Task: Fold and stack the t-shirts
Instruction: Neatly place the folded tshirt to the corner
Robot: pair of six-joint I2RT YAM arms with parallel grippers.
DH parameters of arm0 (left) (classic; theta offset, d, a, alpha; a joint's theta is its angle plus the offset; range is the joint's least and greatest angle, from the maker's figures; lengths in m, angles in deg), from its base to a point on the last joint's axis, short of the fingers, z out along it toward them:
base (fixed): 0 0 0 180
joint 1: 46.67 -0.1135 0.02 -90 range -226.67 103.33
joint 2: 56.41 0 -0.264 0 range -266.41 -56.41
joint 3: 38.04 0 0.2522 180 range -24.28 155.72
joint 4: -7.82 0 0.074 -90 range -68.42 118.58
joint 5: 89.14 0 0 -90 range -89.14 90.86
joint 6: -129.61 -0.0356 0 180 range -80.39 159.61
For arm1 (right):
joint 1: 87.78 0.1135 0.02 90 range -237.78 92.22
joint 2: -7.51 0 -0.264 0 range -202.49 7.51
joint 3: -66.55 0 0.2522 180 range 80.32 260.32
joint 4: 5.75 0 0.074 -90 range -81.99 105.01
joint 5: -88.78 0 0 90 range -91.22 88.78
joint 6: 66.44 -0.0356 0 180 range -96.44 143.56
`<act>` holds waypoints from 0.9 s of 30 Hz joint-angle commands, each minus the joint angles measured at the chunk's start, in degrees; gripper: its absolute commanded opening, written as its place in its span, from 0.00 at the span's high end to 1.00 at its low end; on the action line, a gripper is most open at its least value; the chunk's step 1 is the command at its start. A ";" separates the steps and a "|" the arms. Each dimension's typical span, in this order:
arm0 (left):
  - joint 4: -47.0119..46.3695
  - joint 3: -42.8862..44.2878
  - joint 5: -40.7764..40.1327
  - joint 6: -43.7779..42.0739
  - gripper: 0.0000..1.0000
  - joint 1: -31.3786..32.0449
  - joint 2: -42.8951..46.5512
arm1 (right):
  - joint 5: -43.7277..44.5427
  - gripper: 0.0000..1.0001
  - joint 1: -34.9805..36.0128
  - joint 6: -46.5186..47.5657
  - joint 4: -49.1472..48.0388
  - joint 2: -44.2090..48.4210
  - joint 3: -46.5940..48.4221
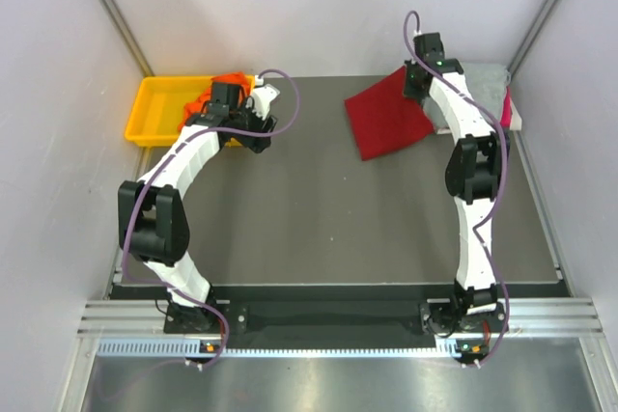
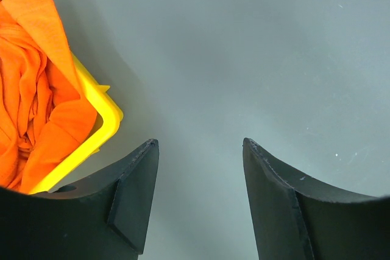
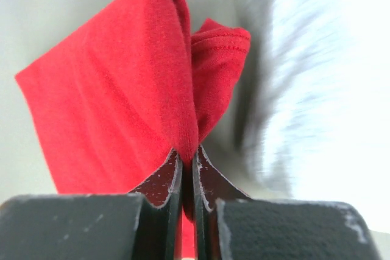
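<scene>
The right gripper [image 1: 417, 84] is at the far right of the table [image 1: 319, 219]. Its fingers are pressed almost together on a bunched fold of the dark red t-shirt [image 1: 386, 123]. In the right wrist view the cloth rises out of the closed gripper [image 3: 187, 156] in a ridge. A stitched hem curls over on the right, and the rest of the dark red t-shirt [image 3: 122, 108] spreads to the left. From above, the shirt is a partly folded slab lying slantwise on the table toward the far edge, with its far right corner lifted at the gripper.

The light grey t-shirt [image 1: 488, 84] lies in the far right corner beneath that arm, blurred in the wrist view [image 3: 317, 89]. A strip of the pink t-shirt [image 1: 509, 115] shows at the right edge.

The left gripper [image 1: 257, 138] hangs over bare table just beside the yellow tray [image 1: 154, 108] at the far left corner. Its fingers are spread well apart and hold nothing [image 2: 200, 144]. The bright orange t-shirt [image 2: 36, 89] lies crumpled in the tray [image 2: 106, 114], draped over its rim.
</scene>
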 commanded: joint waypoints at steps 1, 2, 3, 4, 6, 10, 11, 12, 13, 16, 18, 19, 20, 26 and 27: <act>0.13 1.53 -0.55 -0.82 0.38 -0.33 1.01 | 11.90 1.00 -0.32 7.10 0.05 0.99 7.40; 0.13 1.62 -0.73 -0.82 0.38 -0.33 0.92 | 13.22 1.00 -0.40 8.94 -0.21 0.99 7.84; -0.04 1.71 -0.90 -0.73 0.38 -0.33 0.75 | 14.02 1.00 -0.49 9.91 -0.22 0.99 8.19; -0.04 1.97 -1.25 -0.82 0.38 -0.33 0.66 | 15.86 1.00 -0.49 10.70 -0.39 1.25 8.72; -0.04 2.23 -1.52 -0.82 0.38 -0.33 0.39 | 17.71 1.00 -1.02 12.03 -1.44 1.52 9.07; 0.39 2.59 -1.78 -0.82 0.38 -0.33 0.22 | 22.01 1.00 -1.90 15.80 -3.11 2.22 11.18; 0.48 2.59 -1.87 -0.91 0.38 -0.33 0.30 | 22.81 1.00 -2.16 17.11 -3.99 2.48 11.36; 0.48 2.59 -2.05 -1.08 0.38 -0.33 0.31 | 23.77 1.00 -2.34 17.82 -4.34 2.75 11.80; 0.57 2.59 -2.22 -1.08 0.38 -0.33 0.31 | 23.70 1.00 -2.60 18.35 -4.70 3.36 12.06; 0.75 2.50 -2.84 -1.43 0.38 -0.33 0.31 | 22.91 1.00 -3.13 20.89 -5.40 4.68 12.77; 0.84 2.33 -3.01 -1.52 0.38 -0.33 0.22 | 21.77 1.00 -3.39 21.87 -5.49 5.38 13.03; 0.84 2.32 -2.93 -1.43 0.39 -0.33 0.13 | 21.68 1.00 -3.31 22.48 -5.40 6.08 13.12; 0.75 2.32 -2.84 -1.43 0.39 -0.33 -0.04 | 21.50 1.00 -3.39 22.75 -5.40 6.26 13.12; 1.01 2.32 -2.92 -1.17 0.39 -0.33 -0.66 | 19.48 1.00 -5.85 20.92 -4.70 8.11 13.56; 1.01 2.24 -2.84 -1.17 0.39 -0.33 -0.57 | 18.17 1.00 -6.12 20.47 -4.53 8.98 13.56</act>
